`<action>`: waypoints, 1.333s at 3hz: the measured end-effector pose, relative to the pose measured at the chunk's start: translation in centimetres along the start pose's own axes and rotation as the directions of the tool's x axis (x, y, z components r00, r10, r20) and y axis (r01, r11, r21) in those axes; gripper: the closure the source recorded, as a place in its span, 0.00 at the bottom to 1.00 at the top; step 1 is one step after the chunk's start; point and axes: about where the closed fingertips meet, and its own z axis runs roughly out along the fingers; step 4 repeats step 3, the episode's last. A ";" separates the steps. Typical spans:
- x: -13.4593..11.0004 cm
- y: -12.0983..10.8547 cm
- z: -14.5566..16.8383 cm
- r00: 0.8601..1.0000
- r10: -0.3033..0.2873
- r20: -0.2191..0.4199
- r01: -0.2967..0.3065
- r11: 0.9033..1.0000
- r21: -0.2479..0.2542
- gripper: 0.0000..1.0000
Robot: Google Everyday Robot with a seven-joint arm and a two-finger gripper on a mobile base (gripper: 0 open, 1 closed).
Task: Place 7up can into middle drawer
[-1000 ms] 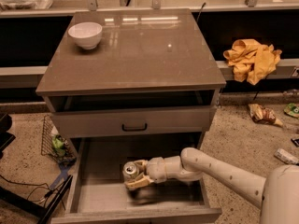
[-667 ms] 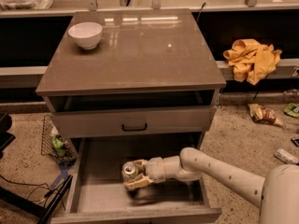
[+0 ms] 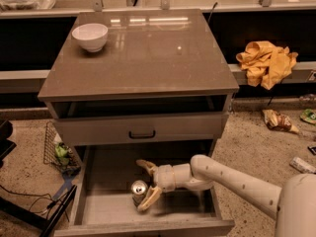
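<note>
- Can (image 3: 138, 188) is upright on the floor of the pulled-out drawer (image 3: 101, 174), near the front and a bit left of centre, silver top facing up.
- Gripper (image 3: 140, 185) is down inside the drawer too, reaching in from the right on the pale arm (image 3: 232, 179).
- Fingers (image 3: 149, 198) are spread wide and not clamping anything. One points to the far side, the other to the near side, and the can sits in the gap, right by the near finger. Can't tell if they actually touch.
- The drawer above, with the black handle (image 3: 142, 134), is only slightly open.
- White bowl (image 3: 90, 36) sits on the far left corner of the table (image 3: 163, 58).
- On the floor there's a wire basket (image 3: 55, 152) left of the table, and a yellow cloth (image 3: 266, 63) lies on the ledge to the right.
</note>
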 end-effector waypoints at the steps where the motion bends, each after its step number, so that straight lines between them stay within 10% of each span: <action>1: -3.8 0.8 -3.3 0.998 0.051 -0.041 -0.050 0.998 0.027 0.00; 2: -8.7 3.5 -8.2 0.982 0.176 -0.067 -0.166 0.976 0.142 0.00; 3: -13.0 8.4 -12.4 0.958 0.280 -0.064 -0.250 0.921 0.298 0.00; 4: -13.0 8.4 -12.4 0.958 0.280 -0.064 -0.250 0.921 0.298 0.00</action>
